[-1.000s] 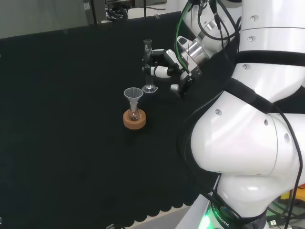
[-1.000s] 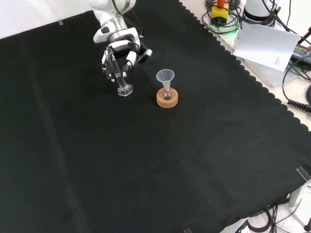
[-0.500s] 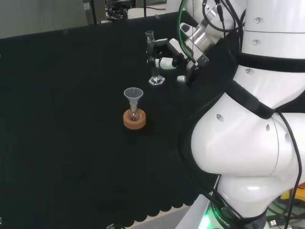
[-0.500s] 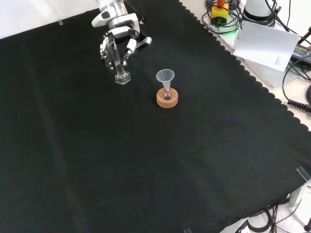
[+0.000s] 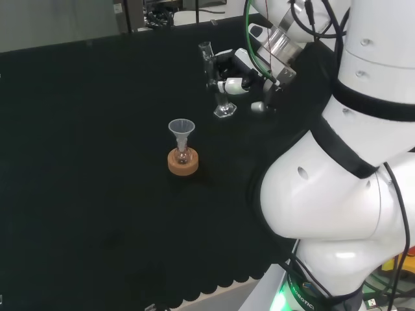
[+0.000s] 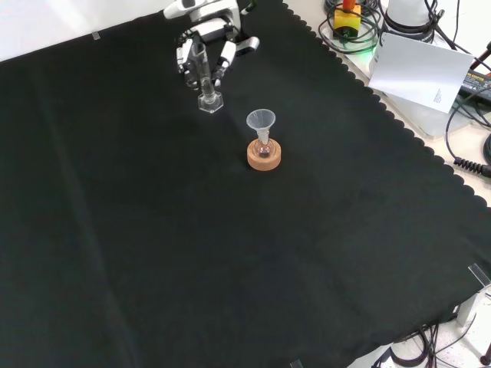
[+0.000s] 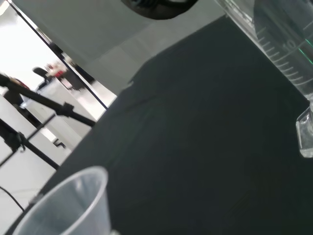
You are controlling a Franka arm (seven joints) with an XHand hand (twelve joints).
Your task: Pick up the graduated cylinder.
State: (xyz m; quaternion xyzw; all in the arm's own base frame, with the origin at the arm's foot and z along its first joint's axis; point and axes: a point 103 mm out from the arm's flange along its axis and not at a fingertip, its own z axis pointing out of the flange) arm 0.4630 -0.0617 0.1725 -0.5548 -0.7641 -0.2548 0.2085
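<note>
**Cylinder in hand, clear of the cloth**

At the far end of the bench in the front view, we note the hand (image 6: 205, 40) curled round the tube of the graduated cylinder (image 6: 205, 77), fingers wrapped about its upper half. In the head view the same grasp shows left of the arm's white links: hand (image 5: 241, 72) closed on the cylinder (image 5: 216, 81), tube leaning a little, hexagonal foot hanging below the fingers. We judge the foot to be off the black cloth (image 6: 230, 253), since it tilts and rests on nothing we can make out; how high we cannot tell. The wrist view shows the cylinder's wall (image 7: 286, 46) close up.

We reckon the pick-up essentially done: grasp made, cylinder raised. What may remain is lifting it clear and holding it steady.

Room for moving: the nearest neighbour is a clear funnel (image 6: 261, 123) standing in a small flask on a cork ring (image 6: 264, 156), near the cylinder but apart from it, nearer the camera in the front view. The cloth's scalloped edge (image 6: 360, 80) lies well off to the right there. Elsewhere around the hand the cloth is bare, and we see nothing overhead.
</note>
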